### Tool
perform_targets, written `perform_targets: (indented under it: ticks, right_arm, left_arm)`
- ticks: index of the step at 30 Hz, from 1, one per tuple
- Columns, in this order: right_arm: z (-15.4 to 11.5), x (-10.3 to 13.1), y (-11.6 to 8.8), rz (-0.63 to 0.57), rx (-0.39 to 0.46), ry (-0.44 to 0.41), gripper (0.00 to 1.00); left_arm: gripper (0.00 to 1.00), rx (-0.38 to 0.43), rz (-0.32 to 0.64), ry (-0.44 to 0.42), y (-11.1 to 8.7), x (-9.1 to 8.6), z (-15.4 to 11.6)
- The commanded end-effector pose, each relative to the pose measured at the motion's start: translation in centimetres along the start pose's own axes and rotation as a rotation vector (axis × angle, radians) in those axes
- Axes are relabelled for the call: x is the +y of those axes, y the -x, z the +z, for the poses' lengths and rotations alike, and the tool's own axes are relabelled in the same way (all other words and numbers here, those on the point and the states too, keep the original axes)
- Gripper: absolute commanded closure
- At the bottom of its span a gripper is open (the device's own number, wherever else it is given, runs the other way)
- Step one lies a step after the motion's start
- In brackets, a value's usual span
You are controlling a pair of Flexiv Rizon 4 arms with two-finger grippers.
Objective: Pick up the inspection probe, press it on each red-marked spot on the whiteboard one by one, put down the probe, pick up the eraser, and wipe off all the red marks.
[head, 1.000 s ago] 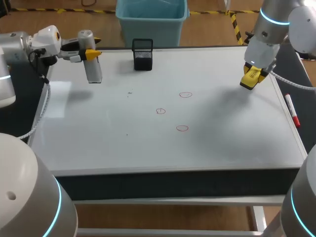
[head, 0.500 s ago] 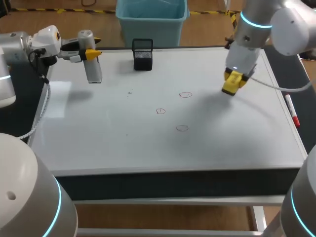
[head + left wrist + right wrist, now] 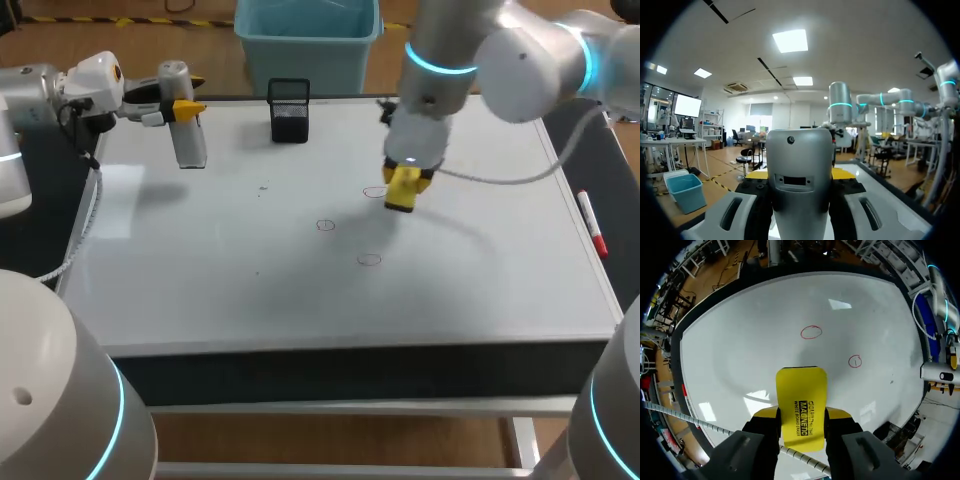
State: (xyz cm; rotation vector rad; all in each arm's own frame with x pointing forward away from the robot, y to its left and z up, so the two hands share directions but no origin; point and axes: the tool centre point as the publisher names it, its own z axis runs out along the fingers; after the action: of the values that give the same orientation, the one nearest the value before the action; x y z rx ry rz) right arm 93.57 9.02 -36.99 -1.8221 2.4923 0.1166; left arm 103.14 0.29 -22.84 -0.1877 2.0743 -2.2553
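1. Two grippers, both loaded. The left gripper (image 3: 186,105) sits over the far left of the whiteboard (image 3: 200,260), jaws pinching the inspection probe (image 3: 186,140). The probe is a silver cylinder, roughly upright, with its lower end over the board. Whether it touches the board I cannot tell.
2. Left wrist view: the probe (image 3: 800,185) fills the gap between the fingers, with yellow fingertips (image 3: 842,173) against both its sides.
3. The right arm enters from the right and reaches towards the middle. The right gripper (image 3: 402,186) is over the board just right of its centre, right of the probe, jaws clamped on the yellow eraser (image 3: 402,194).
4. Right wrist view: the eraser (image 3: 801,395) stands out ahead of the fingers, held from both sides. Contact with the board cannot be told.
5. Red marks, three small circles:
   - The far mark (image 3: 372,192) is at the eraser's left edge, partly hidden by it.
   - The middle mark (image 3: 325,225) is nearer and to the left.
   - The near mark (image 3: 369,260) is nearest.
   - In the right wrist view the near mark (image 3: 811,332) and middle mark (image 3: 855,361) lie ahead of the eraser, apart from it.
6. A black holder (image 3: 289,112) stands at the far edge, between the two grippers.
7. A red marker (image 3: 592,225) lies along the right edge, well apart from the marks.
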Motion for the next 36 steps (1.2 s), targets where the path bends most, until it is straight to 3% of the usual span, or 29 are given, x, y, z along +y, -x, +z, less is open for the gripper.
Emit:
perform_targets:
  ticks: [1,9,18,36]
  right_arm:
    - [1.5,0.7,2.9,-0.037,0.063,0.017,1.0]
    - [3.7,3.8,6.5,-0.136,0.094,0.038,1.0]
    - [4.4,6.1,9.6,-0.214,0.105,0.013,1.0]
    - [5.9,6.9,11.6,-0.27,0.078,0.011,1.0]
  left_arm:
    - [1.0,0.001,-0.001,0.001,0.0,-0.1,0.0]
    - [1.0,0.001,-0.001,0.001,0.0,-0.1,0.0]
    - [1.0,0.001,-0.001,0.001,0.0,-0.1,0.0]
    - [1.0,0.001,-0.001,0.001,0.0,-0.1,0.0]
